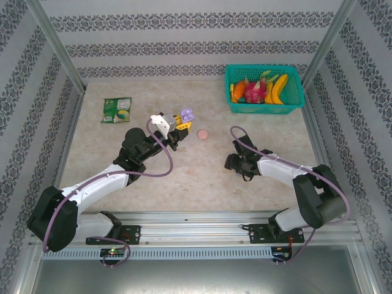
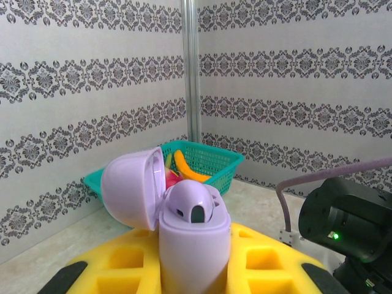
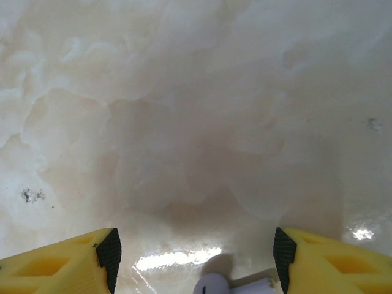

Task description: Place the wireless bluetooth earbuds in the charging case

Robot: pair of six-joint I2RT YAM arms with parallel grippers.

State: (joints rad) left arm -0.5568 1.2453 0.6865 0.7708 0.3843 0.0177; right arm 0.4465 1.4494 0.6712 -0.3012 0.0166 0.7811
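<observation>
While my right wrist view catches a pale earbud (image 3: 214, 285) on the table (image 3: 184, 92) between the spread fingers of my right gripper (image 3: 196, 251), farther left my left gripper (image 1: 176, 125) pinches the open purple charging case (image 2: 193, 239), another purple earbud (image 2: 195, 205) seated inside.

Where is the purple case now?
The purple case is left of centre in the top view, gripped by the left pincer, lid open, near the pink case.

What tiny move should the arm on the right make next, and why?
Probably lower the right gripper and close on the pale earbud lying between its open jaws; the purple charging case, lid open, sits in the left gripper.
</observation>
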